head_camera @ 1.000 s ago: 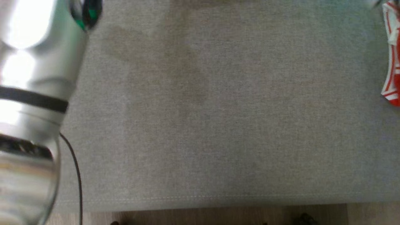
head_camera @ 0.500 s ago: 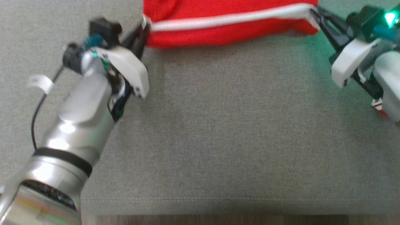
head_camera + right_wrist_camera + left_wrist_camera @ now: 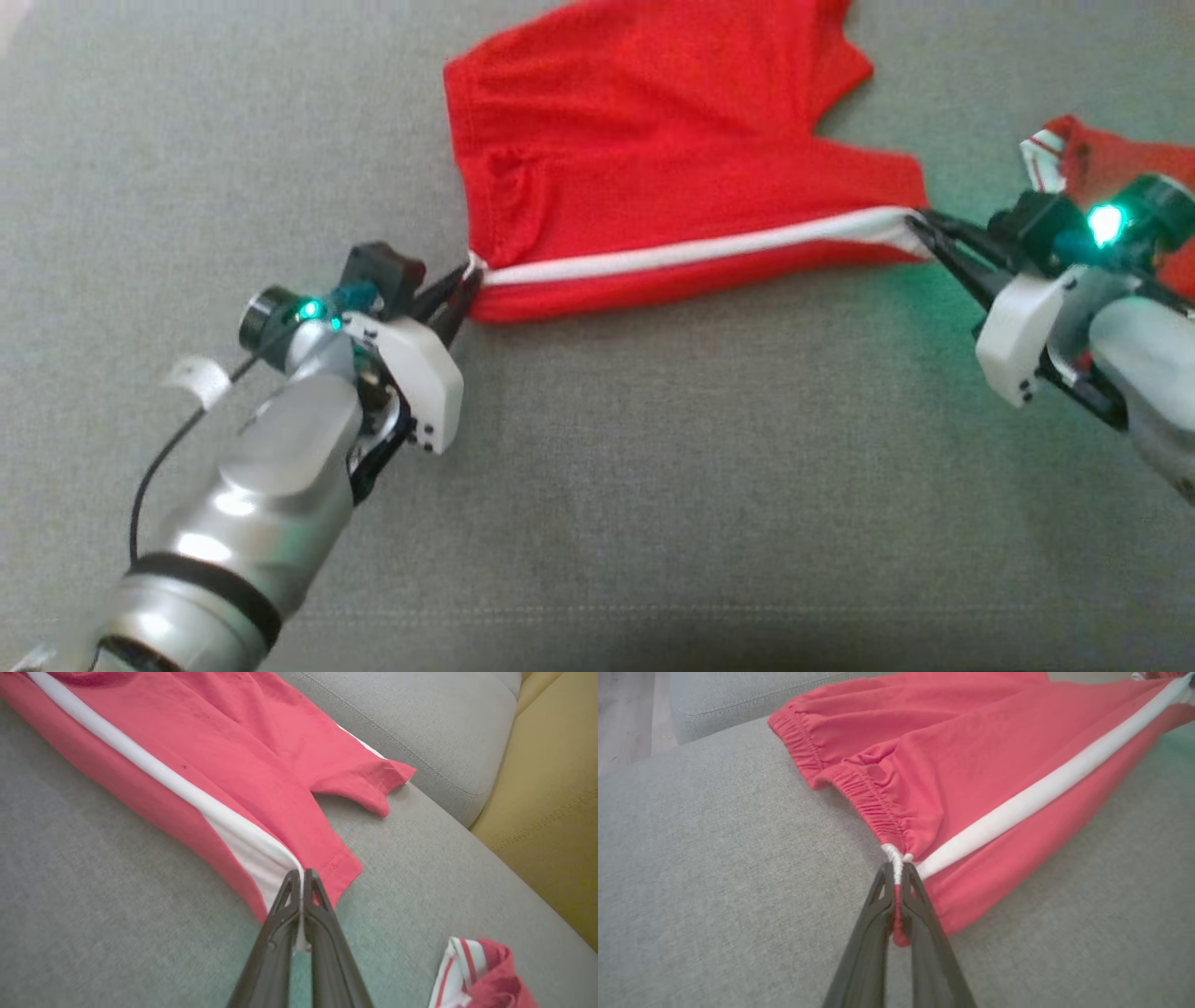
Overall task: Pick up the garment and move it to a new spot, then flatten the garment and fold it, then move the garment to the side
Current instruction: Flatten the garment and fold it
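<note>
Centrally, red shorts (image 3: pixel 653 159) lie on a grey sofa (image 3: pixel 653 485) seat, drawn out lengthwise between two claws. The left claw (image 3: pixel 467 278) is pinched tight on the corner of the waistband (image 3: pixel 873 807), just where the white stripe (image 3: pixel 691 254) ends; a sliver of red cloth shows between its fingers (image 3: pixel 873 928) in the left wrist view. The right claw (image 3: pixel 920 226) is pinched tight on the leg hem (image 3: pixel 343 861) at the other end of that stripe. The stripe runs nearly straight from one claw to the other, so that edge looks taut. The rest of the cloth spreads away from the robot toward the back cushion (image 3: pixel 420 718), with the far leg lying loose and a small pucker near the waistband.

Handling, as a judgement: the shorts look light, soft and limp, with no stiffness of their own. They will likely sag and crumple wherever they are unsupported, and thin cloth may slip from a narrow pinch if pulled hard. The gathered elastic waistband and the stitched hem are the thicker, firmer places, and so the sensible ones to hold; both grips sit there. A second garment (image 3: pixel 481 970), red with white bands, lies crumpled near the right claw, apart from the shorts, and a careless sweep could drag it along.
</note>
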